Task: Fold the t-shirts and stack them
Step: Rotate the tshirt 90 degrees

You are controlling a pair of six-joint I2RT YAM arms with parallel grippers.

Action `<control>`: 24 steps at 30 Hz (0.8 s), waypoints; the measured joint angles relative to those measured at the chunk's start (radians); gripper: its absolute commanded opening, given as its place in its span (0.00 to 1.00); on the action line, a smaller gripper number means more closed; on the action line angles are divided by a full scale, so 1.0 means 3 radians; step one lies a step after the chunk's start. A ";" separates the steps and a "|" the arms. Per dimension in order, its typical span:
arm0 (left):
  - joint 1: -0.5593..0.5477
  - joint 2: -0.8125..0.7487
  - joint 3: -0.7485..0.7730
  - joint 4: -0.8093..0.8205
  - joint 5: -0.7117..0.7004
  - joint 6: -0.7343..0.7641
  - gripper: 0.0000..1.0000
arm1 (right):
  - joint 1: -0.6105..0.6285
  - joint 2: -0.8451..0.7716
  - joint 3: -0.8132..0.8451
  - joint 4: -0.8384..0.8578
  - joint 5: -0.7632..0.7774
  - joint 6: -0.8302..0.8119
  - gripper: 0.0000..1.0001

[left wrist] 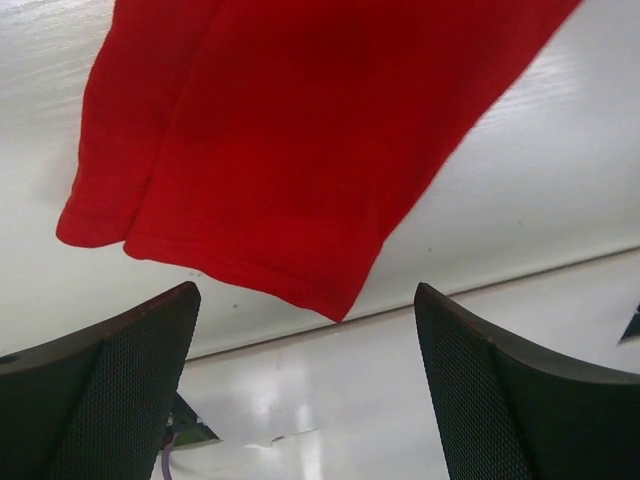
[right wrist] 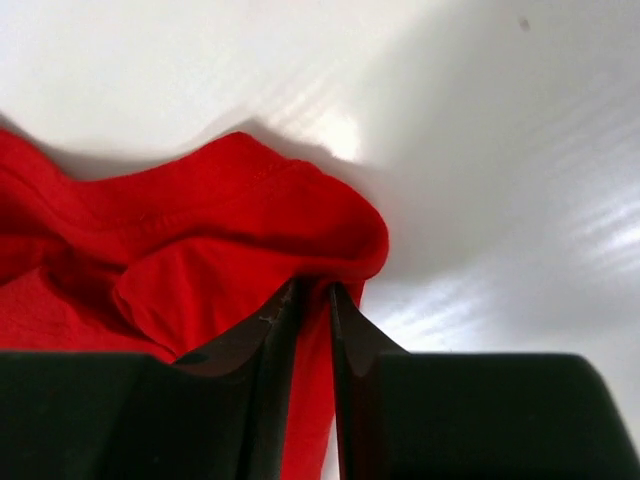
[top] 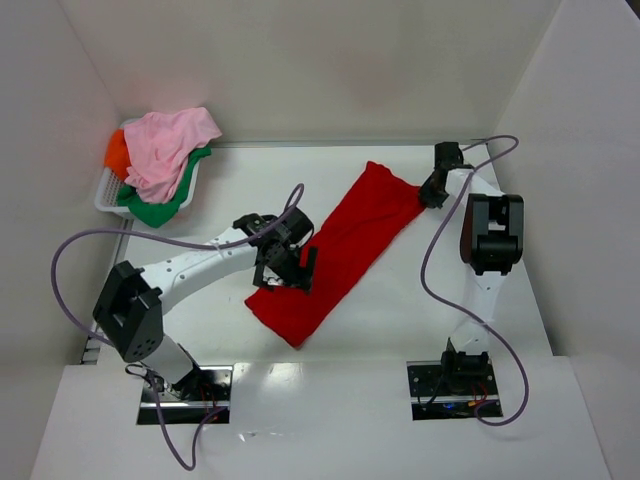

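One soft bright-red cloth t-shirt [top: 340, 245] lies as a diagonal strip on the white table [top: 390, 320]; the right gripper [right wrist: 312, 292] pinches its far corner; the left gripper [left wrist: 305, 295] hangs wide and empty over the near end; folding seems mid-way, next needing a near-end grasp.

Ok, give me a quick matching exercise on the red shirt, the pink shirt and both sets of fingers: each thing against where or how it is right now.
Things:
1. bright red cloth t-shirt
2. light pink cloth t-shirt
3. left arm's fingers
4. right arm's fingers

States:
A. closed on a fold at the red shirt's far end
B. topping the pile in the white plastic basket, far left corner
C. spread open, holding nothing, by the red shirt's near end
D. lying in a long diagonal strip on the white table

Pairs: 1-D, 2-B, 3-C, 4-A.
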State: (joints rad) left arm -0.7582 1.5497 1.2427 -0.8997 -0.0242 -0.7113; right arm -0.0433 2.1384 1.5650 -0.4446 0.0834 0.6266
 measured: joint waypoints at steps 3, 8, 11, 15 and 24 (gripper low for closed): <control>0.0042 0.0132 -0.0018 0.0047 -0.0047 -0.0004 0.95 | 0.0000 0.0117 0.0167 -0.0017 -0.0013 -0.0001 0.23; 0.0192 0.0409 -0.0069 0.0212 -0.0121 0.0001 0.95 | 0.0028 0.0357 0.0533 -0.0057 -0.0066 -0.0001 0.23; 0.0273 0.0590 -0.0076 0.0337 -0.0145 0.0025 0.94 | 0.0078 0.0567 0.0866 -0.0106 -0.0083 0.0000 0.23; 0.0310 0.0847 -0.0076 0.0559 -0.0043 0.0169 0.93 | 0.0217 0.0912 0.1442 -0.0223 -0.0104 -0.0019 0.23; 0.0317 0.1095 0.0005 0.0712 0.0439 0.0443 0.89 | 0.0599 0.1635 0.2688 -0.0514 -0.0231 -0.0064 0.24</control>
State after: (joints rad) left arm -0.6632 1.8782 1.2442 -0.6861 0.1074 -0.5785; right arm 0.1364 2.6289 2.3714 -0.5987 0.0139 0.6075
